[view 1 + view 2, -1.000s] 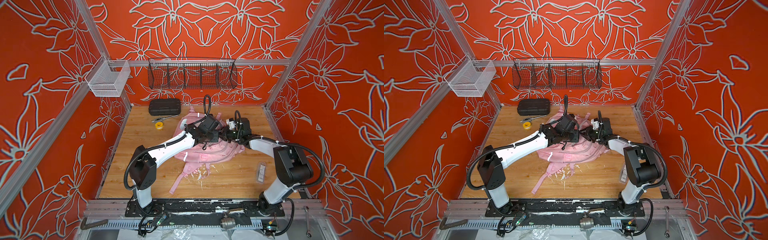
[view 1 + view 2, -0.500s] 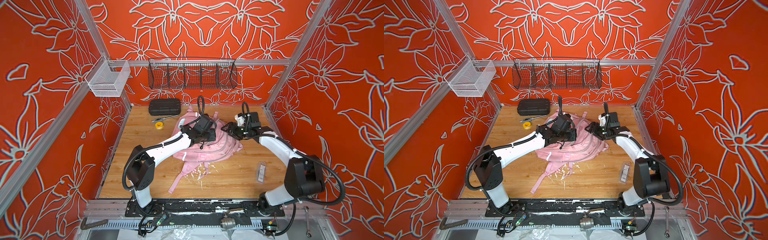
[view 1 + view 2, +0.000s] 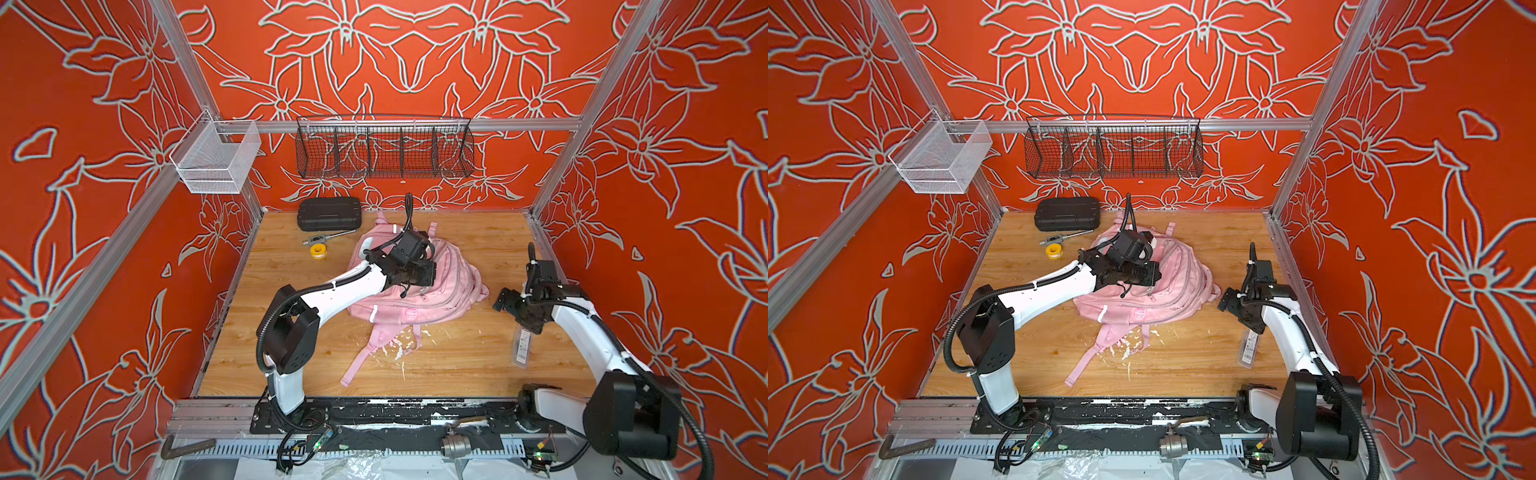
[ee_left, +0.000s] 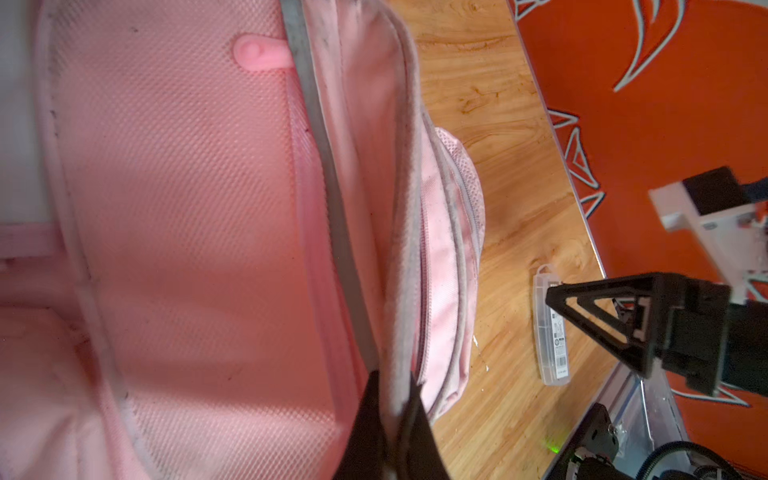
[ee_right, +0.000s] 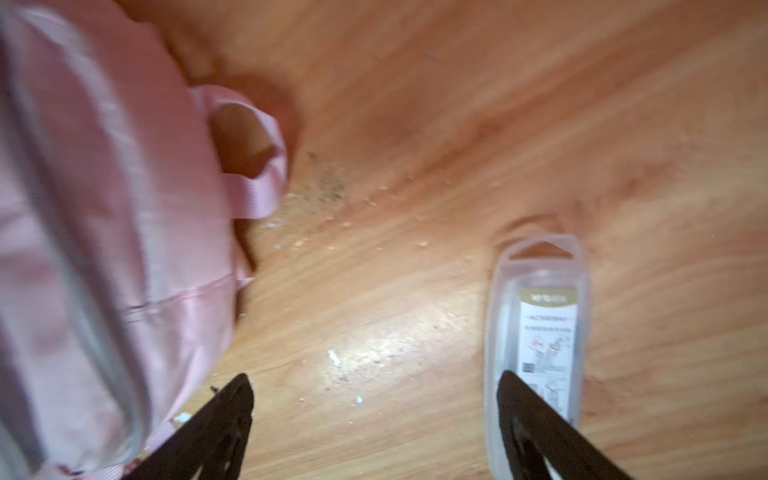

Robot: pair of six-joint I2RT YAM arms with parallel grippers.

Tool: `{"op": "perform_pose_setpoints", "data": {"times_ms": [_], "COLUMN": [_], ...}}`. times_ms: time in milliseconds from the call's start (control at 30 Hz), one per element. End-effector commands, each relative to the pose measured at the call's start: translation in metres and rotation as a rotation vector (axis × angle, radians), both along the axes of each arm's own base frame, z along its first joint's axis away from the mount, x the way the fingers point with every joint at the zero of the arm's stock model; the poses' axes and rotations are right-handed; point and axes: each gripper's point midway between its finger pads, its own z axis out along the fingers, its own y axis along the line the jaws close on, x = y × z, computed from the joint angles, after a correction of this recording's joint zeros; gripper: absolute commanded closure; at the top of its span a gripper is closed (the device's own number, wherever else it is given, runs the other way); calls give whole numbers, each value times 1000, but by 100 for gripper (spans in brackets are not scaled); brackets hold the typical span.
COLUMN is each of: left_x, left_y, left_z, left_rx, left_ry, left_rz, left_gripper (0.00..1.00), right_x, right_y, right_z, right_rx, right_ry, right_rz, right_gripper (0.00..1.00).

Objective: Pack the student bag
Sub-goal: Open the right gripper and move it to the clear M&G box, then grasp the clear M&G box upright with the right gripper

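Change: the right gripper [image 5: 374, 378], which was at the student bag [image 3: 440, 291] beside the left gripper [image 4: 392, 386] a second ago, now hangs off to the right over the table [image 3: 457, 365], jaws spread wide and holding nothing.
Clear plastic case [image 5: 540, 332]: it lies flat near the table's right edge, with one right finger above its near end. A printed card shows inside; anything else in it is too blurred to tell.
Student bag: it lies slumped mid-table, a strap trailing toward the front.
Left gripper: as before, it is clenched on the grey rim of the bag's open compartment, whose pink woven lining shows.
Black case [image 3: 329, 214]: it lies closed at the back left, apart from the bag.
Wire basket [image 3: 384, 149]: it hangs on the back rail.
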Motion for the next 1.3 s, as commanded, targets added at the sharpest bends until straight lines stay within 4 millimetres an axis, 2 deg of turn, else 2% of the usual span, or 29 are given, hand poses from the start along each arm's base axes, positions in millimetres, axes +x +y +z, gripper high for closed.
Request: {"op": "perform_pose_setpoints", "data": {"times_ms": [0, 167, 400, 533, 667, 1000, 1133, 1200, 1267], "left_x": [-2, -3, 0, 0, 1, 5, 7, 7, 8], "left_y": [-20, -24, -23, -21, -16, -8, -3, -1, 2], "left_z": [24, 23, 28, 33, 39, 44, 49, 52, 55], "left_rx": [-55, -53, -52, -44, -32, -6, 1, 2, 4], "left_ry": [-63, -65, -75, -84, -99, -117, -126, -134, -142], "left_rz": [-124, -158, -152, -148, -130, -101, -92, -91, -88], "left_gripper": [100, 100, 100, 100, 100, 100, 100, 100, 100], "right_x": [-26, -47, -56, -55, -50, -42, -37, -25, -6], "right_y": [-17, -22, -17, -10, -9, -5, -7, -5, 1], "right_z": [-12, -21, -44, -57, -59, -64, -49, -29, 0], "right_rx": [-57, -84, -52, -8, -2, 19, 7, 17, 51], "right_ry": [84, 128, 177, 192, 174, 171, 132, 55, -66], "right_rz": [-101, -159, -174, -178, -171, -137, -115, -97, -78], "right_gripper": [8, 8, 11, 18, 25, 51, 56, 59, 61]}}
